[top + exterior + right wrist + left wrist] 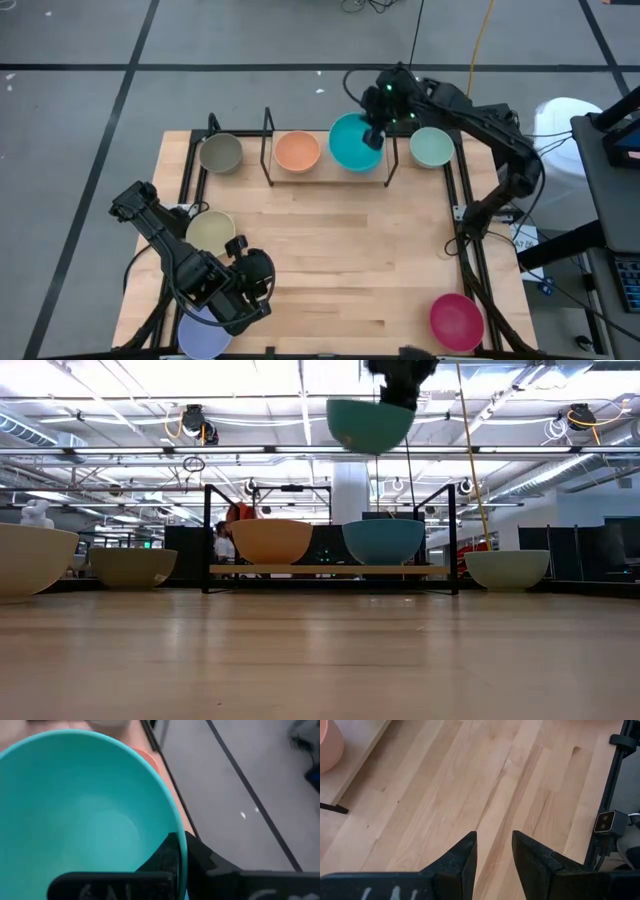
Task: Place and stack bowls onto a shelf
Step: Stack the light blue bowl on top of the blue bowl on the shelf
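Step in hand: stacking. Right tool [375,135] pinches rim of cyan bowl [354,142], held high above blue bowl [384,541] on shelf [330,570], beside orange bowl [297,151]. Left tool [247,283] spread, idle over surface [330,260]. Next, by my read: lower straight, nest, release.

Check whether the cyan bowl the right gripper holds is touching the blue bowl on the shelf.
Apart. In the low view the cyan bowl hangs from the right gripper well above the blue bowl on the shelf, with open background between them.
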{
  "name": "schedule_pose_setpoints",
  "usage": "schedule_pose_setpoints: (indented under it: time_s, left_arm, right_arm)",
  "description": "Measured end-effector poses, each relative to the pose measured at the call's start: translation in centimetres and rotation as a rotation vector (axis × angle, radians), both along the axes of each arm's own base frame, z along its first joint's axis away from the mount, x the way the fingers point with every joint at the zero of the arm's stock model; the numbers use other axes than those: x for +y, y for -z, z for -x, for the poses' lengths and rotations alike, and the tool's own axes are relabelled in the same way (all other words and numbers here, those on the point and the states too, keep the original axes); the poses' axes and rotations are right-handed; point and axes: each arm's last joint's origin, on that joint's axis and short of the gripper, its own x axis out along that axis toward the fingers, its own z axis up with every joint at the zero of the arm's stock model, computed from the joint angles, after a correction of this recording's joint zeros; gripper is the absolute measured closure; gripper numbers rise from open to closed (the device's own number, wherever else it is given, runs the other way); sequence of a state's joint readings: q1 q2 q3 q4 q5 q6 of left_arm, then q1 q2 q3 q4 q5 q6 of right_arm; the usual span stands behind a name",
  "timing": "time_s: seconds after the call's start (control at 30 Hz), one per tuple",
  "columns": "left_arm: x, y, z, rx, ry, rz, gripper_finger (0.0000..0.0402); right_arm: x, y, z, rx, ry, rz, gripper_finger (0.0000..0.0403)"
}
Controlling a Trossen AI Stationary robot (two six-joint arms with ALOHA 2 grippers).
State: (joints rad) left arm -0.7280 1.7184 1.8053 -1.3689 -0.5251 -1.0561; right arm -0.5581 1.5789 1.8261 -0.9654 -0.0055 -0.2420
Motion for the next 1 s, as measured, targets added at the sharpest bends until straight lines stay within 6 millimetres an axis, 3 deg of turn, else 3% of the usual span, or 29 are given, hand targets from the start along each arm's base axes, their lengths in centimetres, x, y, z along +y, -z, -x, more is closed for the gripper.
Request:
schedule_pose_setpoints:
  time_s: [0.43,0.7,1.0]
  left_arm:
    - [1.3,0.0,-1.0,-0.006,-0.071,0.011,0.0273]
    - [2.2,0.0,-1.6,0.002,-0.078,-0.005,0.0273]
    - [2.4,0.0,-1.8,0.008,-0.064,-0.018,0.0273]
  right_arm:
    - [-6.3,5.7,-0.5,0.151,0.057,-0.158,0.0403]
    - [-8.3,8.7,-0.8,0.243,0.057,-0.237,0.0403]
    - [-9.2,10.3,-1.3,0.237,-0.008,-0.292,0.0403]
